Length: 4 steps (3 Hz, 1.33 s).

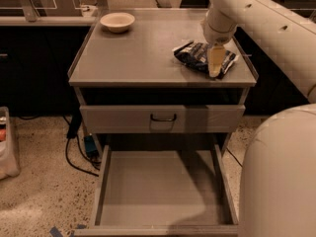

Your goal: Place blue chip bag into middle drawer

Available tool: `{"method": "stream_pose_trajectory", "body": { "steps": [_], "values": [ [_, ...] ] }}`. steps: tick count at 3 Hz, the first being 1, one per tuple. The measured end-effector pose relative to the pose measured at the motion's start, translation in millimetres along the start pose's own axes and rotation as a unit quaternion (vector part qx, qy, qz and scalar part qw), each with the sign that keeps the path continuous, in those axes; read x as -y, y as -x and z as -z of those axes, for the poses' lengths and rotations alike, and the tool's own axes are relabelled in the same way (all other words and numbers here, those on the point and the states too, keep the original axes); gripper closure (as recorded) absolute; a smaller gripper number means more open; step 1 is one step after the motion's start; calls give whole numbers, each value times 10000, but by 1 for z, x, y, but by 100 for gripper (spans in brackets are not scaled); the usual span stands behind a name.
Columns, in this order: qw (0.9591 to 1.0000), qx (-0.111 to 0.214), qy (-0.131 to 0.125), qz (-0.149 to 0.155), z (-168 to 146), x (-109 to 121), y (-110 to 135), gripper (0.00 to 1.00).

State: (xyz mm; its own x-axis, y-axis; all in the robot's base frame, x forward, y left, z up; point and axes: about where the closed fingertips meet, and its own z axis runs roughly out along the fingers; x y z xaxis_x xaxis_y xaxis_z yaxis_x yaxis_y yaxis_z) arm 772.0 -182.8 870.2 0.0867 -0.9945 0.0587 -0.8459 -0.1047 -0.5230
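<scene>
The blue chip bag [195, 55] lies on the right side of the grey cabinet top [143, 53]. It is dark blue and crinkly, with white lettering. My gripper [215, 67] reaches down from the white arm [256, 19] onto the bag's right half, near the top's front right corner, and hides part of the bag. Below, the middle drawer [163, 191] is pulled out wide towards the camera. It is a shallow grey tray with a bare floor and low side walls.
A cream round bowl [117, 21] stands at the back left of the cabinet top. A shut grey drawer front with a small black handle [163, 117] sits above the open drawer. Cables [74, 152] and a plastic bin [7, 142] lie on the floor at the left.
</scene>
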Motion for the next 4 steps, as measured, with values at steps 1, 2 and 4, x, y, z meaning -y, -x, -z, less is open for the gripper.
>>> {"method": "stream_pose_trajectory", "body": {
  "steps": [1,2,4],
  "values": [
    [10000,0,0,0,0,0,0,26],
    [10000,0,0,0,0,0,0,51],
    [10000,0,1,0,0,0,0,96]
  ]
}}
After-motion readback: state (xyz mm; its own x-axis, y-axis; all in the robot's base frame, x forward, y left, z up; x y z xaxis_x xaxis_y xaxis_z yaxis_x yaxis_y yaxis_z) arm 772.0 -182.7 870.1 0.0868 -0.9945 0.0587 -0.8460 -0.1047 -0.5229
